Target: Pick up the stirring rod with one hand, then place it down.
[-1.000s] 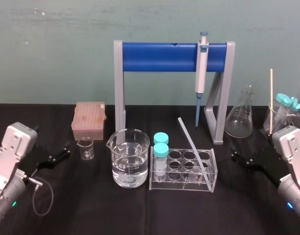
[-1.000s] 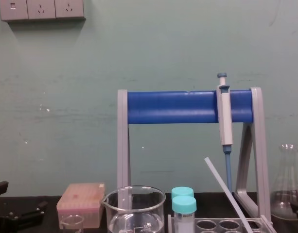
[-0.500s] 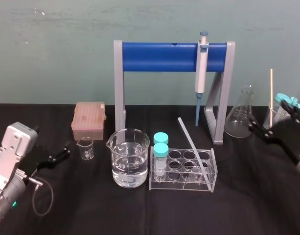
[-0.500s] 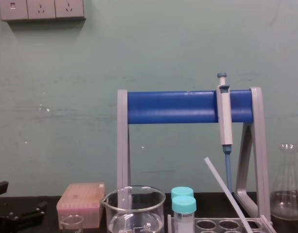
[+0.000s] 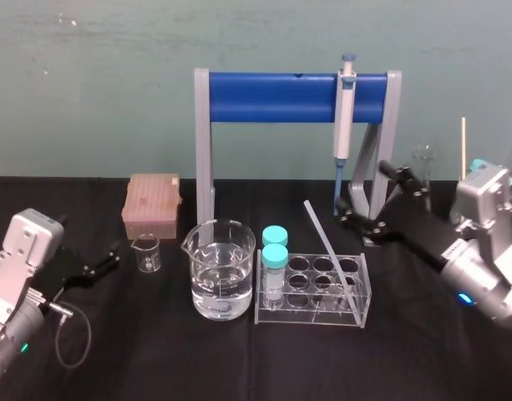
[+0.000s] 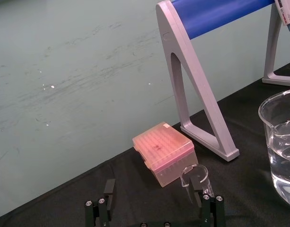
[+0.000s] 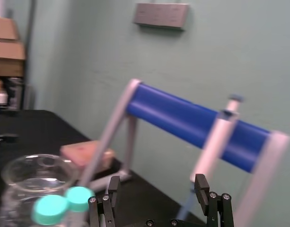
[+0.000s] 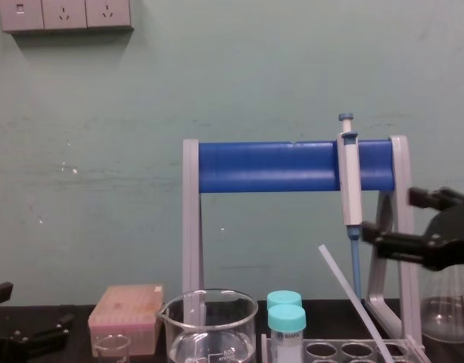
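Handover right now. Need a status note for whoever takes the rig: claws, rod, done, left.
Right claw: open, empty, raised by the right leg of the pipette stand, right of the upper end of the stirring rod, not touching it.
Left claw: open, parked low at left near the small beaker.
The stirring rod leans in the tube rack.
Done: nothing yet. Left: grasp, lift, place down.

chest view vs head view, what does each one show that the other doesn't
Chest view: wall sockets high above the stand. Head view: a thin wooden stick at far right. Both: the rod leaning in the rack, the pipette hanging on the stand, the beaker, the open right gripper near the pipette, and the left gripper parked at far left.
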